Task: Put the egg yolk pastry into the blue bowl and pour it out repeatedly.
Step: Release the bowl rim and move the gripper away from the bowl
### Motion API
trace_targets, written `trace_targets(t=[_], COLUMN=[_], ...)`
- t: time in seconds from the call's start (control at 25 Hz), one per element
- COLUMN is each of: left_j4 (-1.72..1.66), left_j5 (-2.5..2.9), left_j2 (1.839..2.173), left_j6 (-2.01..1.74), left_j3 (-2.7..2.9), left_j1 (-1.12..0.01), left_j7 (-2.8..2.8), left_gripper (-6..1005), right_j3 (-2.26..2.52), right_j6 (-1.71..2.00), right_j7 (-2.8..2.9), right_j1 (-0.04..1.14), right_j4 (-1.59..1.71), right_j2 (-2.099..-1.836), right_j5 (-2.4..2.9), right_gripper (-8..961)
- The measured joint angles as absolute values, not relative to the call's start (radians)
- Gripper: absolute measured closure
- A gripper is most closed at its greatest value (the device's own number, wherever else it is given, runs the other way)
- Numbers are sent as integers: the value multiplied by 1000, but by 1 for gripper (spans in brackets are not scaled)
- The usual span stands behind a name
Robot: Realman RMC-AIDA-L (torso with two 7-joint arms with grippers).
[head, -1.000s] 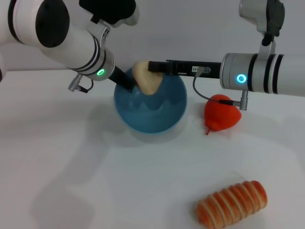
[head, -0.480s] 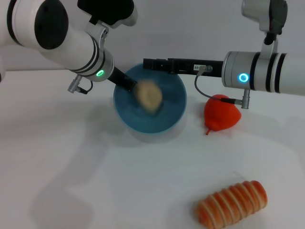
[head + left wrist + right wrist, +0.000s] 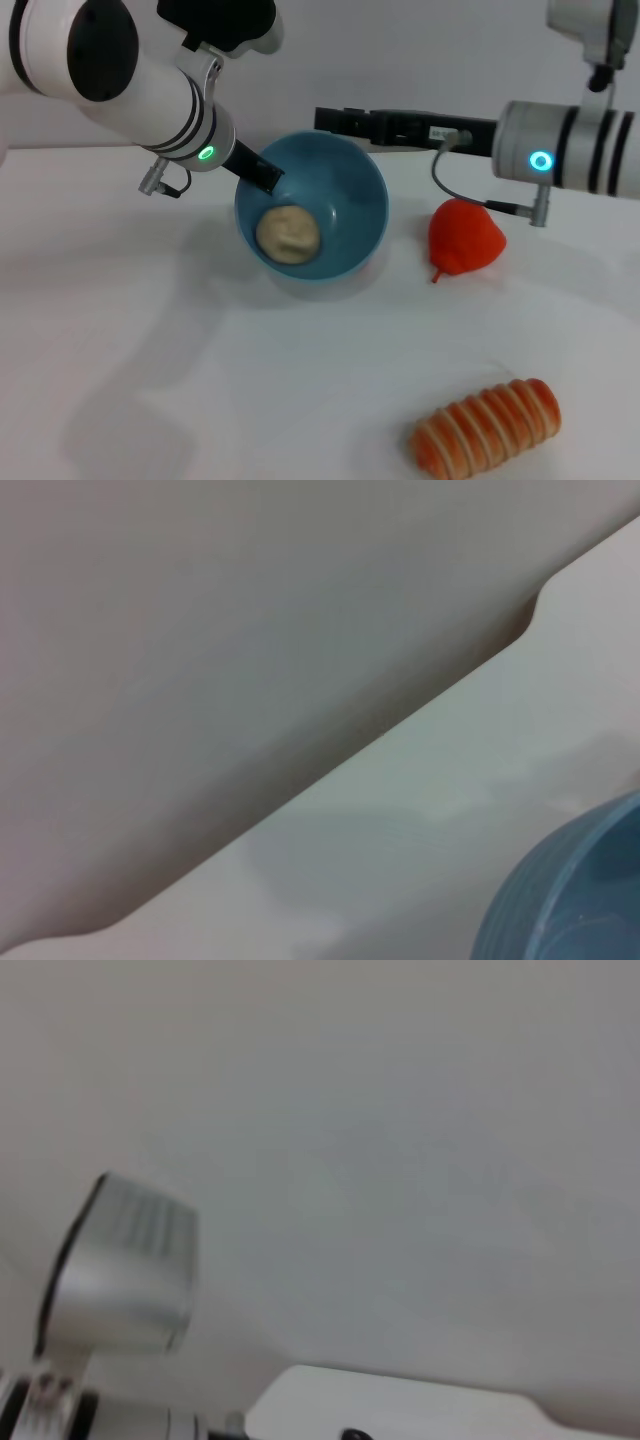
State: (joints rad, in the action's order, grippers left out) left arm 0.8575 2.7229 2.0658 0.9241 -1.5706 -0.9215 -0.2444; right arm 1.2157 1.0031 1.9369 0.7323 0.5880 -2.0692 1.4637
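The egg yolk pastry [image 3: 288, 234] is seen inside the blue bowl [image 3: 350, 200], at about 7 o'clock of its middle. The bowl is gripped at its 10 o'clock rim by the left gripper [image 3: 262, 175]. The right gripper [image 3: 335, 119] is held just behind the bowl at 12 o'clock; its opening cannot be told

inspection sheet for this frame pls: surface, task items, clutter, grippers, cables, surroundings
Surface: white table, no spills seen.
Job's things: egg yolk pastry lies inside the blue bowl; the bowl is tilted.
Clutter: red round item beside the bowl; orange ridged bread roll at the near edge.
Grippers: left gripper clamps the bowl's rim; right gripper sits above the bowl's far rim, holding nothing.
Cables: black cable loops under the right wrist.
Surroundings: plain pale wall.
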Motion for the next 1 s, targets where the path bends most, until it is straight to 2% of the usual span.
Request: trace_targets(t=[0.52, 1.0], left_j4=[901, 935], left_j5=[2811, 2845], left_j2=[2056, 2052], left_j6=[1142, 1335], left_j3=[-1703, -1726], left_j1=[-974, -1011], left_j7=[-245, -262], left_gripper=[1000, 999], right_j3=[1130, 1061], right_j6=[1009, 1012], right_j7=[1631, 1394], right_j1=[480, 362], right_j4=[716, 686], right_j2=[-2079, -2080], right_j5=[1472, 1290], right_gripper=[423, 424])
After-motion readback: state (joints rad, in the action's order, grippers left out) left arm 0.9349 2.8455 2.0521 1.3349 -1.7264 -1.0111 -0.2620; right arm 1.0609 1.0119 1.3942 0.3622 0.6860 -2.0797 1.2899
